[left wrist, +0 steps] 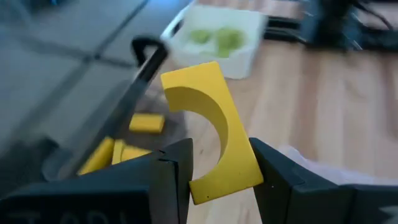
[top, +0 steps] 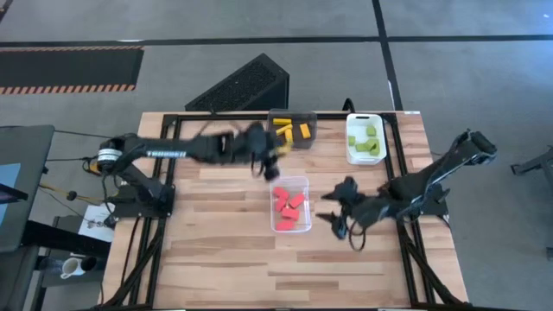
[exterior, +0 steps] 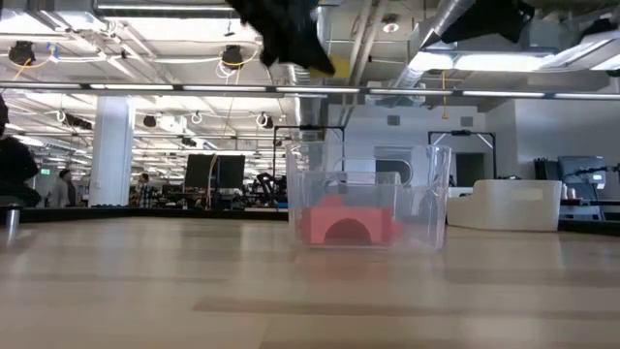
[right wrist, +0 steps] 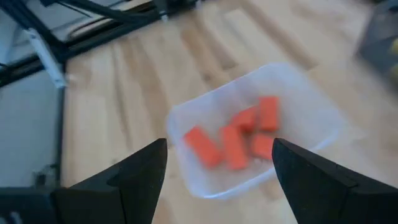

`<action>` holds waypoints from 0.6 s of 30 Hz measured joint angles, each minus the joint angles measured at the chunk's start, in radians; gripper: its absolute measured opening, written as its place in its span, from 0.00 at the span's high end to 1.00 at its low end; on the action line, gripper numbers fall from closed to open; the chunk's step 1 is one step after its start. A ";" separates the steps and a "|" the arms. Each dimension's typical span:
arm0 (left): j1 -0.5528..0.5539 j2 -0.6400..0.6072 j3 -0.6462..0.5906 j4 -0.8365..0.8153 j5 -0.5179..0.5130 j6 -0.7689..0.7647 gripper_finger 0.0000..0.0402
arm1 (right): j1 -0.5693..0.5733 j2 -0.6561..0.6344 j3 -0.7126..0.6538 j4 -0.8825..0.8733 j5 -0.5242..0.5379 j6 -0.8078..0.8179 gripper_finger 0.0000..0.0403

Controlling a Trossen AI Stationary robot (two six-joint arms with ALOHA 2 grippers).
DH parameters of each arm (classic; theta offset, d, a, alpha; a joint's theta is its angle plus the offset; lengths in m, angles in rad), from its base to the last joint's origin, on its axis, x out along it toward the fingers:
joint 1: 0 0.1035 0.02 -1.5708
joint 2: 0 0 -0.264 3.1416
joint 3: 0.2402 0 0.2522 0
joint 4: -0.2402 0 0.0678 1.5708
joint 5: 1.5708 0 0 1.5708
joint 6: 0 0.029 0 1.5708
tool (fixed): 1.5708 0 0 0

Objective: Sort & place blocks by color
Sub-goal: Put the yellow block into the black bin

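Wooden slats make up the table (top: 225, 259), which sits on a grey floor, with an open workshop visible far behind in the low view. Over its far middle, the left gripper (left wrist: 221, 171) pinches a yellow arch block (left wrist: 214, 127) between its two fingers, holding it by the lower end, just beside the dark bin (top: 292, 130) where other yellow blocks (left wrist: 124, 146) lie. The grip looks narrow, so the piece could twist or slip out if the arm swings fast, and it might then fall onto the table or into the clear bin (top: 290, 206) of red blocks (right wrist: 239, 137) right below and near of it. Releasing too early, before the block is over the dark bin, would cause the same wrong sorting. The dark bin's rim stands between the gripper and the pile, so a low approach could knock it. To the right at the far edge, the white bin (top: 365, 138) holds green blocks (top: 366, 138). The right gripper (right wrist: 217, 165) hangs near the clear bin's right side, fingers spread and empty, close enough to crowd any move toward that side.
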 joint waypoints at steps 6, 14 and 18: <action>0.286 0.107 0.000 0.030 0.259 -0.234 0.74 | -0.143 -0.087 0.000 -0.062 -0.002 -0.095 0.23; 0.476 0.297 0.018 0.205 0.557 -0.372 0.74 | -0.286 -0.064 0.000 -0.107 -0.032 -0.063 0.23; 0.503 0.388 0.087 0.197 0.654 -0.384 0.74 | -0.322 -0.052 0.000 -0.144 -0.033 -0.034 0.23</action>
